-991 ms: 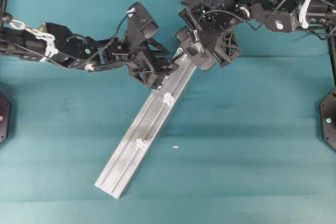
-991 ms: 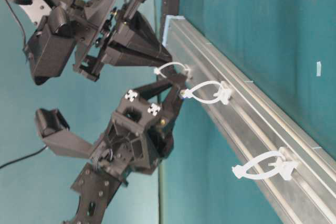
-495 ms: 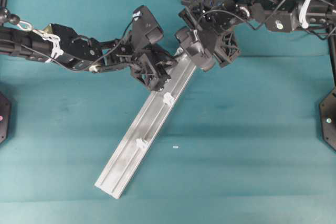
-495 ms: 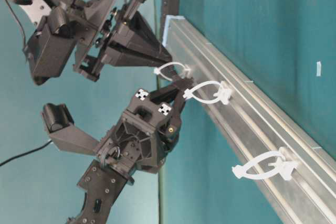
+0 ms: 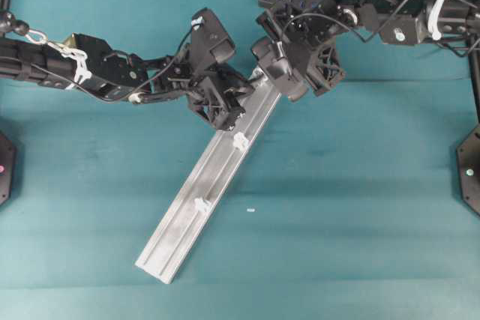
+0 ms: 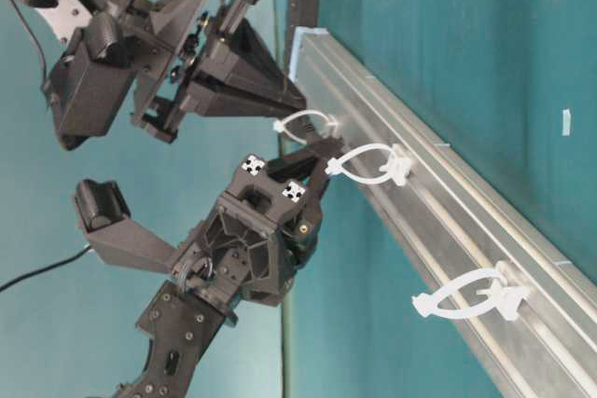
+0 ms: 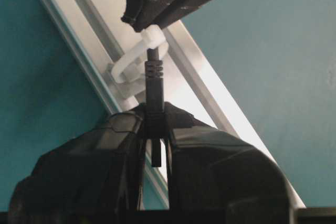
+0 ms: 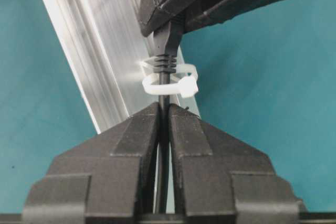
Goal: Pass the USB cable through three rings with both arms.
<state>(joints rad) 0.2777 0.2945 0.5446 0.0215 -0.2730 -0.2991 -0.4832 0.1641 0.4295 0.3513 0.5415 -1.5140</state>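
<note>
Overhead: the silver rail (image 5: 206, 189) lies slantwise on the teal desk (image 5: 360, 207); two rings (image 5: 240, 141) show, the uppermost hidden under both tools.

Table-level: the left tool (image 6: 319, 154), marked with white crosses, meets the first ring (image 6: 308, 123); the cable is too thin to trace.

Left wrist: the left tool (image 7: 154, 129) is clenched on the USB cable (image 7: 153, 85) just past the ring.

Right wrist: the cable (image 8: 164, 61) runs between the right tool's (image 8: 163, 114) fingers; grip unclear.
</note>
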